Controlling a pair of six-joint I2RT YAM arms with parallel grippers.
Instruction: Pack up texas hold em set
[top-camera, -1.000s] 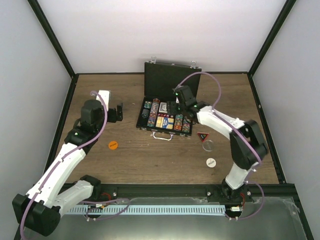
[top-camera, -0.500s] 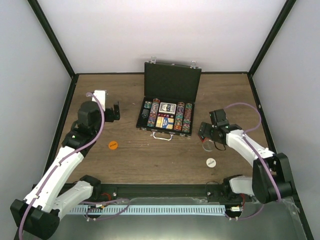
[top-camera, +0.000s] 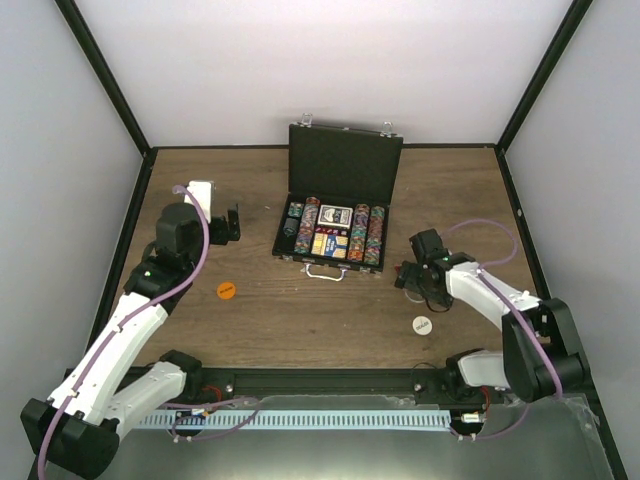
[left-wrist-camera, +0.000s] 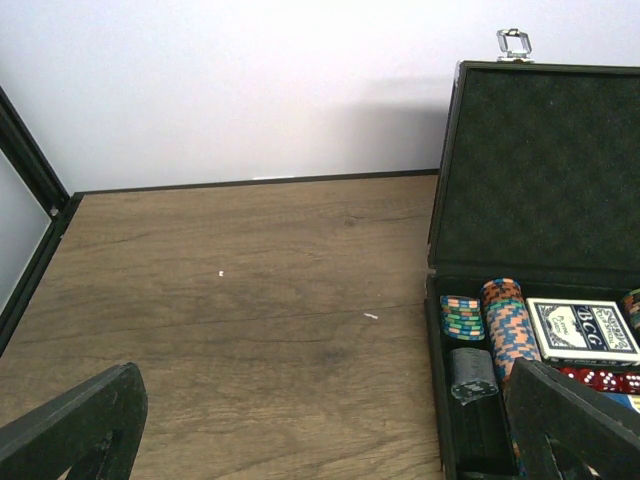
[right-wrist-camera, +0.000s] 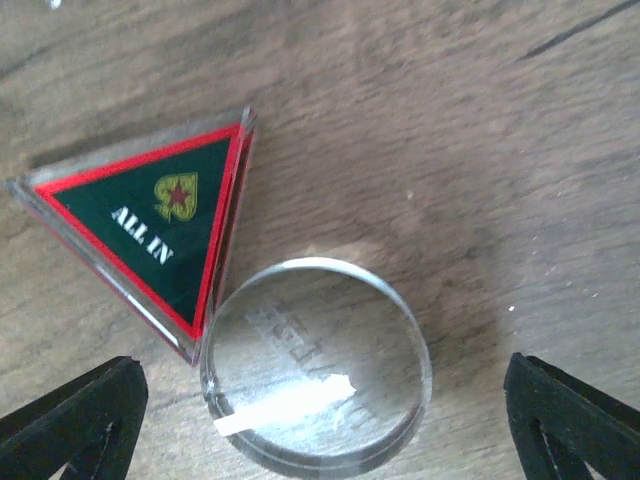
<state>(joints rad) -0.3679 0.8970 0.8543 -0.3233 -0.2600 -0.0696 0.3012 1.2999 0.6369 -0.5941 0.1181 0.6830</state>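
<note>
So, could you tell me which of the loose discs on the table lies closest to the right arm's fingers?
The clear disc beside the ALL IN triangle, framed between those fingers; the white disc and orange disc lie farther off.

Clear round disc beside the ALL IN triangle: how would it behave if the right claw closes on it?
The clear disc looks like rigid, glossy plastic, so its smooth rim may slip in the right claw. Lying flat, it should slide rather than roll. It seems to touch the ALL IN triangle, so a push would probably nudge that too.
</note>
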